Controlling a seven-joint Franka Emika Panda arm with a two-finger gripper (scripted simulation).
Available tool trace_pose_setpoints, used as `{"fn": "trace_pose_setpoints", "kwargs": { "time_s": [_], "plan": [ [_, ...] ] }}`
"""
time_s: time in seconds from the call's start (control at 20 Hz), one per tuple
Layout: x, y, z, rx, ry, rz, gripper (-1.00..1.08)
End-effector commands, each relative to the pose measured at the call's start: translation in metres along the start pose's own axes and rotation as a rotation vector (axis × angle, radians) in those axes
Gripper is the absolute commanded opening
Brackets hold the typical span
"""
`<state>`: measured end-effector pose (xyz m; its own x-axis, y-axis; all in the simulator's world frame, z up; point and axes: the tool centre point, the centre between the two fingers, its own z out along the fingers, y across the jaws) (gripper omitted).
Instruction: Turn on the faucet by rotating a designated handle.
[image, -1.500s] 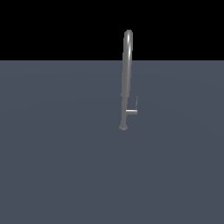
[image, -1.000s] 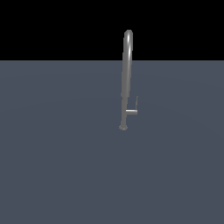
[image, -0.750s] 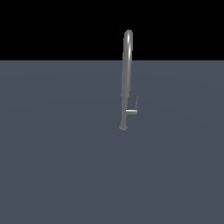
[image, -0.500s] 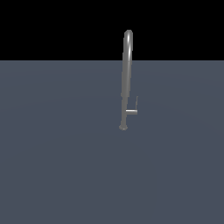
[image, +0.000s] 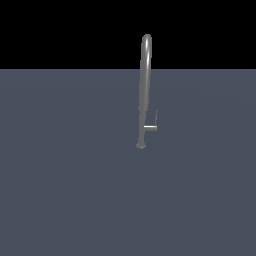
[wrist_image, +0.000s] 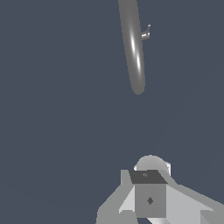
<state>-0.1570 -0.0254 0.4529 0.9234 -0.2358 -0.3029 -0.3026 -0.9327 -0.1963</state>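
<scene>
I see the faucet (image: 144, 90) upright at upper centre, handle (image: 150, 127) jutting right, end effector (wrist_image: 150, 199) well apart, fingers' state unreadable

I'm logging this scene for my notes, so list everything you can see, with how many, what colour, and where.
faucet: one, grey metallic, a tall slim pipe arched over at the top, standing upright on a small round base a little toward the exterior view's right of centre.
handle: one, light grey, a short horizontal stub low on the pipe, pointing to the exterior view's right, with a very thin lever rod rising from its end.
surface: one, flat dark blue-grey, under the faucet, filling the lower part of the exterior view; black above it.
gripper: one, grey and white, seen only in the wrist view, apart from the faucet; open or shut cannot be told.
</scene>
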Motion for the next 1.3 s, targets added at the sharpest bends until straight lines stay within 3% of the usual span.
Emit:
{"fn": "trace_pose_setpoints", "kwargs": {
  "time_s": [0.0, 1.25],
  "plan": [
    [0.016, -0.001, 0.001, 0.040, -0.035, 0.038, -1.00],
    [0.174, 0.023, 0.052, 0.481, -0.414, 0.446, -1.00]
  ]
}}
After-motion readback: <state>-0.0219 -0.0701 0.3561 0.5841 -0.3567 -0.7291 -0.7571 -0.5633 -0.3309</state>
